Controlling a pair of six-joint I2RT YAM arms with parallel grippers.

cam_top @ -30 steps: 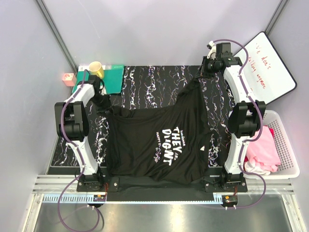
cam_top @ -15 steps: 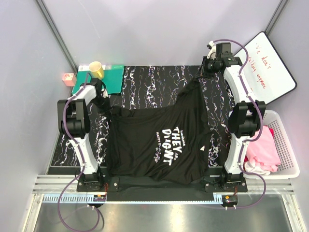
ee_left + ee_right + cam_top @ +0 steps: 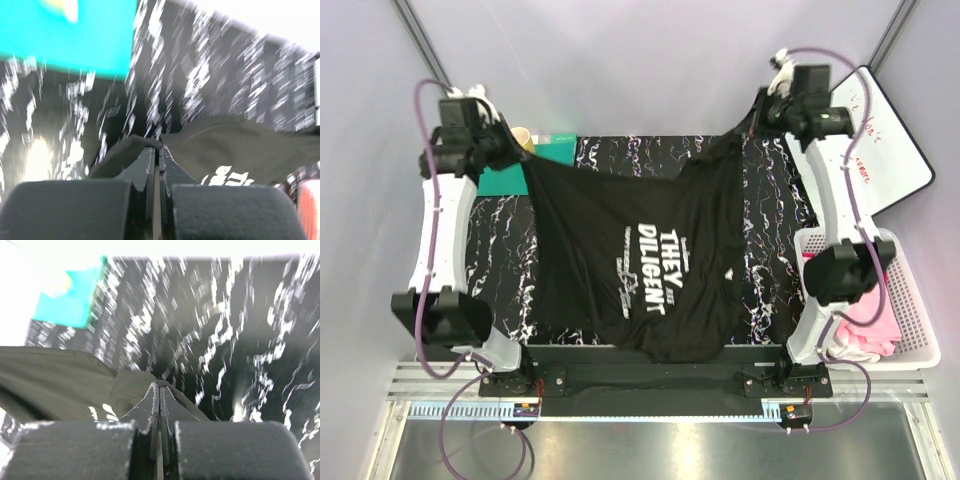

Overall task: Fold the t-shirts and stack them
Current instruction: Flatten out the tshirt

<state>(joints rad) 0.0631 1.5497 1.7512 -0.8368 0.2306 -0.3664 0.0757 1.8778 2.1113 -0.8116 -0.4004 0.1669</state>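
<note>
Black soft cloth filled the middle of the scene. The large black t-shirt with slanted white lettering (image 3: 650, 260) hung spread between the two arms. Its lower hem sagged to the near edge of the table, where dark cloth against the dark base rail (image 3: 580, 375) made it hard to tell whether the two touched. Both wrist views were smeared by blur.

At the near right, a white slatted plastic basket (image 3: 920, 300) held a crumpled bright pink t-shirt (image 3: 868, 312) with some white cloth (image 3: 855, 350) below it. The right arm's elbow stood in front of part of the basket. The black white-veined marbled tabletop (image 3: 770, 230) showed on both sides of the hanging shirt.

Farther back, the left gripper (image 3: 156, 150) had its jaws pressed together on a fold at one corner of the shirt. The right gripper (image 3: 159, 386) was clamped the same way on the opposite corner.

Beside the left gripper, a flat teal-green mat (image 3: 555, 148) lay half hidden by shirt and arm, and a yellow cup (image 3: 520, 135) was only partly visible. At the far right sat a white dry-erase board (image 3: 895, 150), its red handwriting too small to read.
</note>
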